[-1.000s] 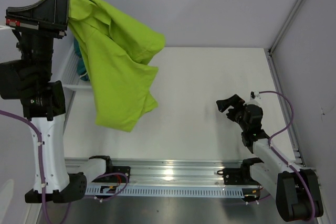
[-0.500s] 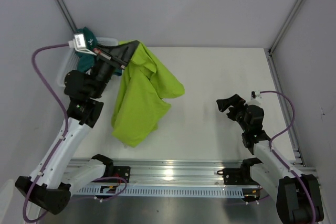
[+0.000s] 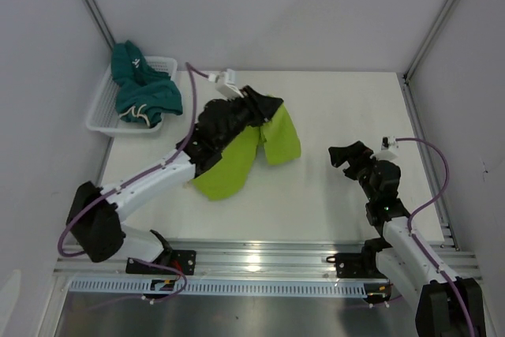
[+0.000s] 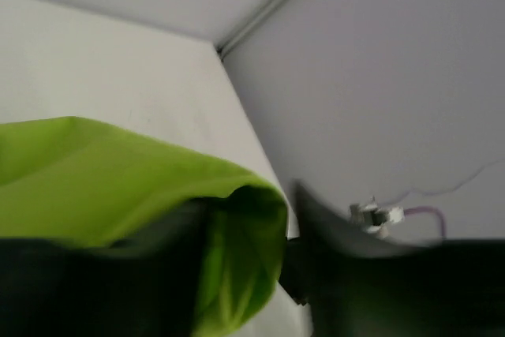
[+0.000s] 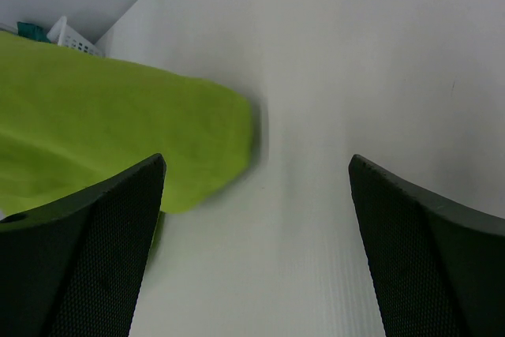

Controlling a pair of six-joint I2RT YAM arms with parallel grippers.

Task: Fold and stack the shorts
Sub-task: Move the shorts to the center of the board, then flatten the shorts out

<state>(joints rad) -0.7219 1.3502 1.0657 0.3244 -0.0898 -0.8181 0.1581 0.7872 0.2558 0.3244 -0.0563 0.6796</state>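
Two prs of athletic shorts are in view. The lime green fabric shorts [image 3: 237,167] hang rumpled over the white tabletop [image 3: 339,100], just toward 9 o'clock of its centre. The dark teal fabric shorts [image 3: 142,88] sit heaped in the white plastic mesh basket [image 3: 96,114] at 10 o'clock, well apart from the lime pr.

The left arm reaches across the lime cloth, w/ the left fingers [image 3: 256,106] at its 12 o'clock edge. The left wrist view shows lime fabric bunched between two dark, blurred finger shapes. Can't tell whether they pinch it or are letting go. Prob. the cloth was brought here bc mid-tabletop is where both arms can reach it for folding. It isn't flat yet: one leg is doubled under the arm.

The right fingers [image 5: 426,258] are spread wide w/ nothing between them. They sit at 3 o'clock and aim at the lime hem, which is near but not touching. Likely they wait to take a corner.

Vs 1 s ago: the lime pr then hung high in the air from the raised left arm, over by the basket. Half a sec ago it draped lower. Now it hangs lower still over the tabletop and nearer centre, and the teal pr is no longer hidden. The right arm has barely shifted, fingers as wide as before.
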